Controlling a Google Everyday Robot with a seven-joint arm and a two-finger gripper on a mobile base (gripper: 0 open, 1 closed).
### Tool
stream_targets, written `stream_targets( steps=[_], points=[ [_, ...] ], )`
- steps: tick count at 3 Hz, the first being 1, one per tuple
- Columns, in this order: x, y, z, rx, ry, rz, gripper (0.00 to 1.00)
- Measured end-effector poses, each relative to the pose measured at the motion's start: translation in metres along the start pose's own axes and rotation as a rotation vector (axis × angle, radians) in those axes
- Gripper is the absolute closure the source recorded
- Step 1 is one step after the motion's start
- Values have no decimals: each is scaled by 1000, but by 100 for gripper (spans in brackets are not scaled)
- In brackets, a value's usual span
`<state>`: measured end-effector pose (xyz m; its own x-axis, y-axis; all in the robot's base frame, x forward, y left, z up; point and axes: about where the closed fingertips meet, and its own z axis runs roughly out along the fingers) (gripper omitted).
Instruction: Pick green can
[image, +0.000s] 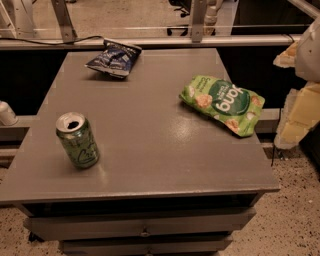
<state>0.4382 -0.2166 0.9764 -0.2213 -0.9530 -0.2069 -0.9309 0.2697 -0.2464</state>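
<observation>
green can (77, 140) upright at lower left of the grey table (150, 160), well apart from the gripper (300, 100).
long axis near vertical, open top up; gripper at right edge of frame, beyond the green snack bag (222, 105); gripper fully open, nothing seen held.

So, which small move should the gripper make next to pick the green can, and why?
Probably swing the gripper across the table toward the green can. The gripper is beyond the table's right edge, while the can stands upright near the front left, so the gap must be closed first.
</observation>
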Motion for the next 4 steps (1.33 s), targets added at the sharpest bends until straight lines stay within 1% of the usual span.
stream_targets(
  steps=[1, 2, 3, 4],
  points=[
    [-1, 0, 0, 3, -4, 1, 0],
    [-21, 9, 16, -22, -87, 20, 0],
    [-67, 21, 39, -55, -235, 30, 0],
    [-127, 30, 60, -89, -423, 28, 0]
  ],
)
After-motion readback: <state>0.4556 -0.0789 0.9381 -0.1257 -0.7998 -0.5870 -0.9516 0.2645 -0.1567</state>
